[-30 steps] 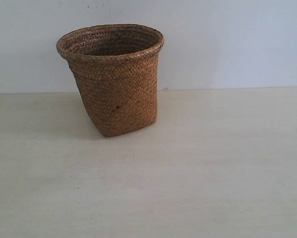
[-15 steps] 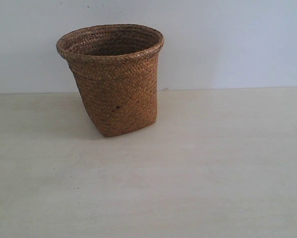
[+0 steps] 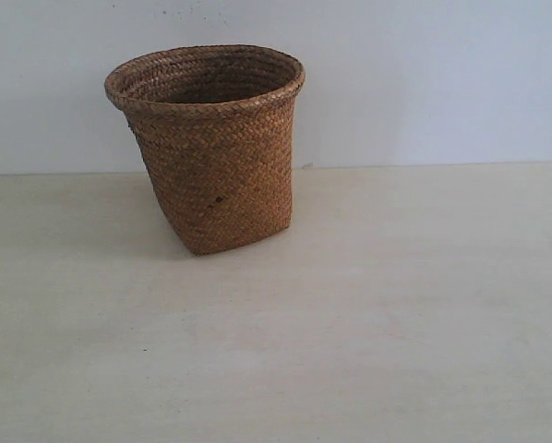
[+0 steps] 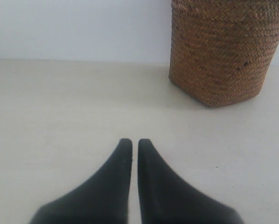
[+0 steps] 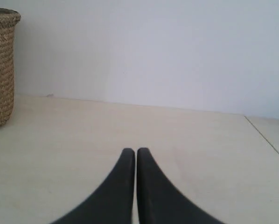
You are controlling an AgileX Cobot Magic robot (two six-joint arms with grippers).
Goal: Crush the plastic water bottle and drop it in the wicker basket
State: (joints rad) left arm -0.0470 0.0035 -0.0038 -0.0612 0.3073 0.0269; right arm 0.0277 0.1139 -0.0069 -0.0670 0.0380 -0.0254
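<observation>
The wicker basket [image 3: 211, 152] stands upright on the pale table, left of centre near the back wall. It also shows in the left wrist view [image 4: 223, 51] and at the edge of the right wrist view [image 5: 2, 65]. The plastic water bottle is out of view in every frame. My left gripper [image 4: 135, 142] is shut with nothing between its black fingers, high over bare table, well short of the basket. My right gripper [image 5: 136, 151] is shut and empty too, far to the basket's side. Neither gripper appears in the exterior view.
A white wall [image 3: 424, 74] runs behind the table. The pale table [image 3: 368, 314] stretches in front of and to the right of the basket. A table edge or seam [image 5: 268, 137] shows in the right wrist view.
</observation>
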